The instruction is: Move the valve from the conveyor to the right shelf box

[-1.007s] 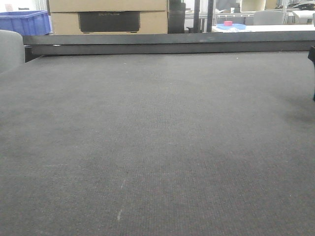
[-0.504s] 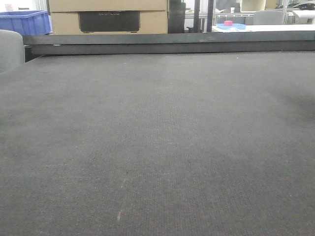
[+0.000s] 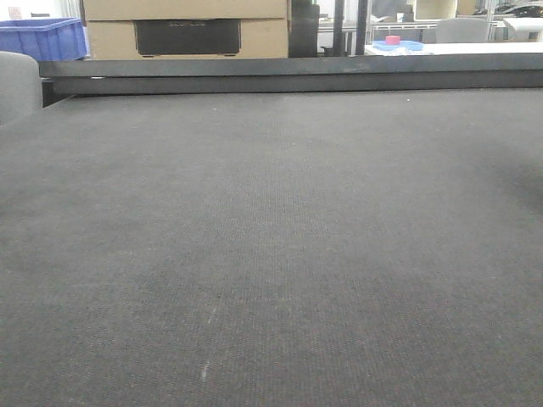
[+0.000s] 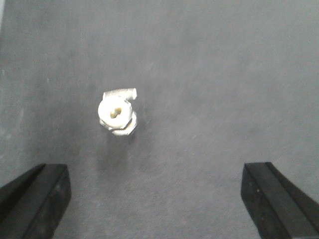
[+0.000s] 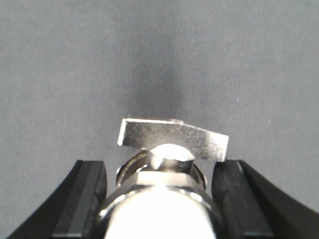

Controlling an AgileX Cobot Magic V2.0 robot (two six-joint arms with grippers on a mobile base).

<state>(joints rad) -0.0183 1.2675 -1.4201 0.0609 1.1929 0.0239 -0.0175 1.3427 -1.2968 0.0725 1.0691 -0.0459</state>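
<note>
A silver valve [image 5: 164, 179] with a flat lever handle [image 5: 172, 139] sits between the black fingers of my right gripper [image 5: 158, 174], which is shut on it. The grey conveyor [image 5: 75, 59] lies behind it with a dark shadow. In the left wrist view another small silver valve [image 4: 118, 113] lies on the conveyor [image 4: 209, 74], ahead and left of centre of my left gripper [image 4: 154, 174], which stands wide open and holds nothing. The front view shows only bare conveyor [image 3: 271, 237]; neither valve nor gripper appears there. The right shelf box is out of view.
A black rail [image 3: 288, 75] edges the belt's far side. Beyond it stand a cardboard box [image 3: 187, 30] and a blue bin [image 3: 42, 38] at the far left. A grey rounded object [image 3: 17, 85] sits at the belt's left edge.
A dark part of an arm at the right edge of the front view one second ago has left the frame. The belt looks the same.
</note>
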